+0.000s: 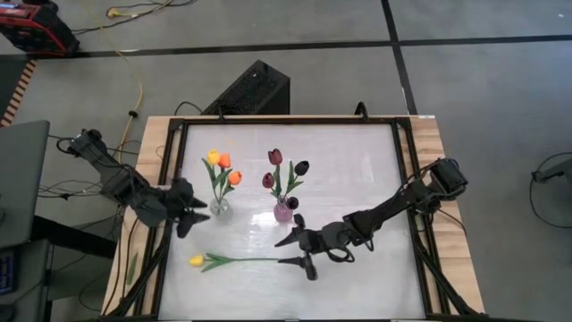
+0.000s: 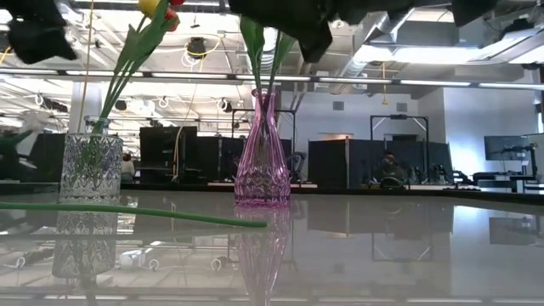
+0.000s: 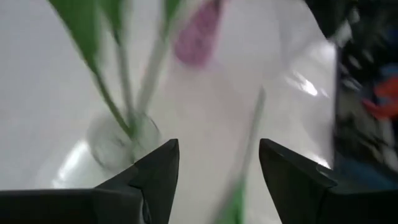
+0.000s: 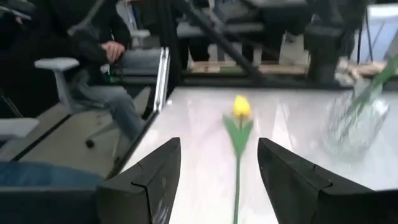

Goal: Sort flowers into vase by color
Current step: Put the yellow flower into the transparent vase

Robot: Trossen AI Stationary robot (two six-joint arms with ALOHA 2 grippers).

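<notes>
A yellow tulip [image 1: 195,260] lies flat on the table, its green stem [image 1: 250,259] pointing toward the right edge. My right gripper [image 1: 282,252] is open at the stem's free end. In the right wrist view the stem [image 4: 237,180] runs between the fingers toward the yellow tulip head [image 4: 240,107]. A clear vase [image 1: 219,207] holds yellow and orange tulips [image 1: 223,162]. A purple vase [image 1: 283,212] holds maroon tulips [image 1: 275,157]. My left gripper [image 1: 204,211] is open just left of the clear vase [image 3: 118,140].
Both vases stand mid-table, close together, with the purple vase [image 2: 261,161] right of the clear vase [image 2: 89,166]. A black frame [image 1: 407,179] rims the white table. A seated person [image 4: 106,56] is beyond the left edge. Bare tabletop lies to the right and near side.
</notes>
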